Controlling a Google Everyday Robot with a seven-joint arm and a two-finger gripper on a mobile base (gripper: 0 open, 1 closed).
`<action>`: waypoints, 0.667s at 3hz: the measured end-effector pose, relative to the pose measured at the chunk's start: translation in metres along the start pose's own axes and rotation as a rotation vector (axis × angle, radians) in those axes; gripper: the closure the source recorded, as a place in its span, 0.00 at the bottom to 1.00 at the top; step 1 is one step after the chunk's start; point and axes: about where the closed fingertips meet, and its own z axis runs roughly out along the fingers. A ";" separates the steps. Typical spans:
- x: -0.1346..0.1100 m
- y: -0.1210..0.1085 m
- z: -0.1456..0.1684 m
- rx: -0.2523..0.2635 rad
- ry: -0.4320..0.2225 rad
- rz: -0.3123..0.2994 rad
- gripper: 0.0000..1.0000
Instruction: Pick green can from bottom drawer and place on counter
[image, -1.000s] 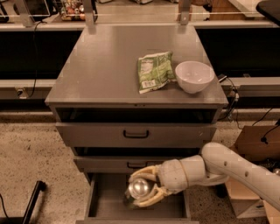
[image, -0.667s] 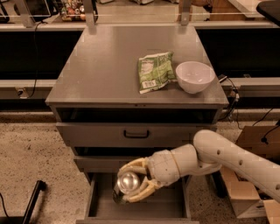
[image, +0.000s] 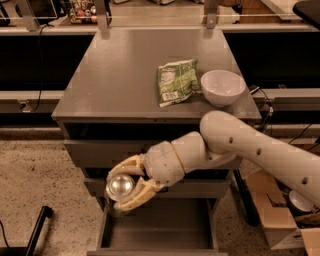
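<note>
My gripper (image: 125, 182) is shut on the green can (image: 118, 192), whose shiny silver top faces up and whose dark green side shows below the fingers. I hold it upright in the air in front of the middle drawers, above the left front part of the open bottom drawer (image: 160, 231). The drawer's grey inside shows nothing else. The counter (image: 120, 75) lies above and behind the can. My arm reaches in from the right, across the cabinet front.
A flat green snack bag (image: 176, 81) and a white bowl (image: 222, 86) lie on the right half of the counter. Cardboard boxes (image: 280, 210) stand on the floor at the right. A black leg (image: 37, 232) stands at the lower left.
The gripper has lifted the can up out of the bottom drawer and moved it left, from inside the drawer to in front of the middle drawers.
</note>
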 end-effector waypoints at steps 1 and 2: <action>-0.051 -0.031 0.004 -0.005 0.136 -0.019 1.00; -0.100 -0.074 -0.002 0.010 0.236 -0.008 1.00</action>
